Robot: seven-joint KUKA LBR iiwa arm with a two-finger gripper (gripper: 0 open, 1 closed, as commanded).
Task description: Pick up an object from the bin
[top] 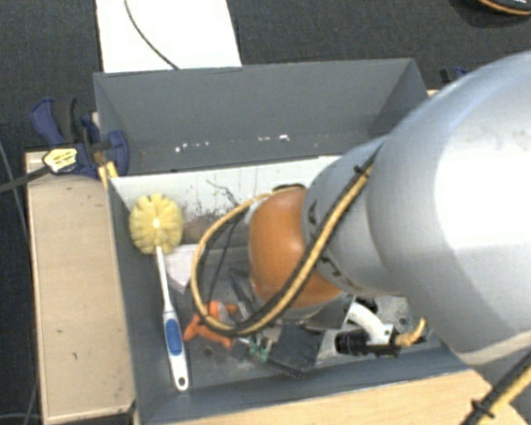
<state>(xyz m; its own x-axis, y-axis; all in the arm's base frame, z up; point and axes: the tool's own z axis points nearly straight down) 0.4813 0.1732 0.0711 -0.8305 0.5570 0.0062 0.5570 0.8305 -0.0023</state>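
Mostly, the grey arm covers the right side of the bin, reaching in from the right and hiding much of its floor. Its wrist wears a rounded orange cover, looped with black and yellow cables. The gripper sits under that cover, near the middle of the bin's near edge and in deep shadow. Whether it is released, clenched or grasping anything cannot be told.

Nearest to it lie a small orange piece, partly hidden by the cables, and a flat black thing against the near wall, its shape hard to make out. Just right of that, a white and black object is cut off by the arm.

Along the bin's left wall lies a dish brush with a yellow head, white handle and blue grip, apart from the gripper. A pale thing beside it is half hidden behind the cables.
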